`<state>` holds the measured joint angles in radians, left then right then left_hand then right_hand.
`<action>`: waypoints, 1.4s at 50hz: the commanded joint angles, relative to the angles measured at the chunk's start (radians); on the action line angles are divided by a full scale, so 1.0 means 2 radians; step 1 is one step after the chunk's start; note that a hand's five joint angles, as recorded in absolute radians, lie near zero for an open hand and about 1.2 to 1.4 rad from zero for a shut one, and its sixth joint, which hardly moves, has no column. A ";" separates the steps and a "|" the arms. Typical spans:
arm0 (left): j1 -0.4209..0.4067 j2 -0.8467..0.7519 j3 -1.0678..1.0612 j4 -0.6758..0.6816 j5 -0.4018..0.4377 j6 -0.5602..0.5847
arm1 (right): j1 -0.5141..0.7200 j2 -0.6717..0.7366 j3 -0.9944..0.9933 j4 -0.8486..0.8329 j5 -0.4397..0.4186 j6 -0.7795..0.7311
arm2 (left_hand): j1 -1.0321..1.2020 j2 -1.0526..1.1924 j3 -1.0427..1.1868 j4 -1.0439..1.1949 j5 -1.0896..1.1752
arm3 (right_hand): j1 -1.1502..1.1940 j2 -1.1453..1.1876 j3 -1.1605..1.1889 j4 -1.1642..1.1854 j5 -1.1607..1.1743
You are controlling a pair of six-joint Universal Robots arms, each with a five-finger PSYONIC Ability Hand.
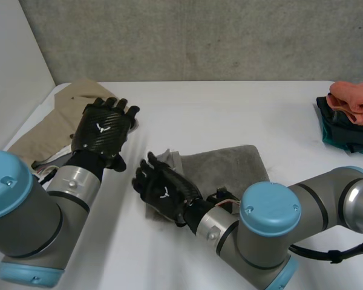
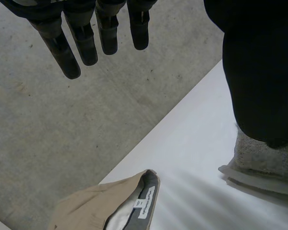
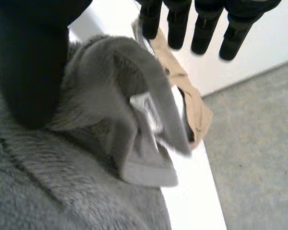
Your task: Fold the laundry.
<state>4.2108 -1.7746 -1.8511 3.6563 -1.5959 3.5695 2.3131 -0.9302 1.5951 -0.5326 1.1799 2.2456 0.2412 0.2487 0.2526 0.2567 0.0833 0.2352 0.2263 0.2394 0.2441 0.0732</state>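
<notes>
Two open hands, neither gripping; the right hand (image 1: 163, 192) sits on the end of the grey towel (image 1: 233, 166).

Nearest me, the towel lies partly folded mid-table. My right hand rests on the end towards the other arm, its straight fingers reaching past the rumpled hem and its thumb pressing the nap. I judge it is there to pin or gather that end for the next fold. Beyond it, the left hand (image 1: 101, 130) hovers, fingers straight and empty, over the edge of the beige garment (image 1: 48, 130), probably to keep clear of the towel. Farthest, at the right edge of the table (image 1: 230, 103), a stack (image 1: 351, 112) of folded clothes sits out of the way.
</notes>
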 commanded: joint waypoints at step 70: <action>-0.079 0.019 -0.002 -0.026 -0.152 0.057 | 0.018 -0.084 0.047 0.029 0.146 -0.119 | 0.013 0.009 0.007 0.005 0.004 | 0.581 0.585 0.578 0.576 0.574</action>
<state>4.0375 -1.7359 -1.8538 3.6047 -1.8975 3.6830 2.1688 -1.2034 1.7352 -0.4314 1.5685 2.0245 0.2412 0.2467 0.2507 0.2546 0.0816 1.0856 1.1619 1.1858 1.1991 1.0078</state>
